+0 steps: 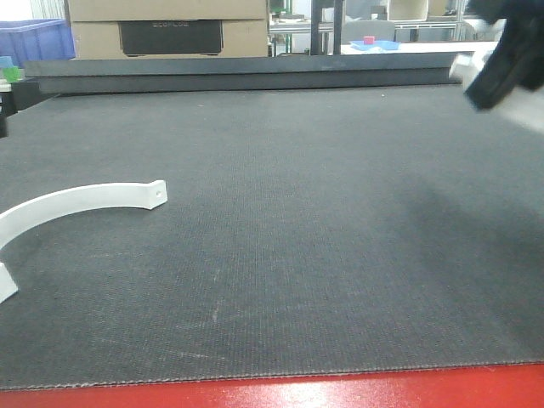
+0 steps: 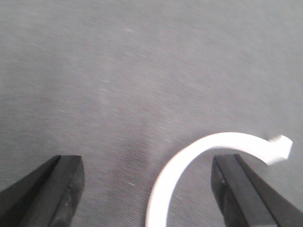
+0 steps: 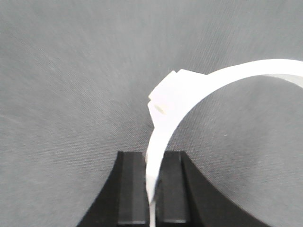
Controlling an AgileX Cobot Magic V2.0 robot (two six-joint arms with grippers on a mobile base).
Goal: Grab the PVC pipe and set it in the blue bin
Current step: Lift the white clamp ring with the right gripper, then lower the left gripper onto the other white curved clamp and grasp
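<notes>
**One white PVC arc held by the right pincer, a second lying under the left**

The right pincer [image 3: 152, 160] is closed on the end of a thin, white, arc-shaped PVC pipe piece [image 3: 189, 90], which is gripped edge-on and curves forward and to the right of the jaws, above the far right of the table [image 1: 297, 212]. A second PVC pipe piece [image 1: 76, 200], a similar white arc with a holed tab at its end, lies flat at the table's near left, beneath the left pincer [image 2: 147, 165], which is spread wide. A blue bin [image 1: 34, 38] is seen far back at the left, so a leftward carry is judged likely.
</notes>
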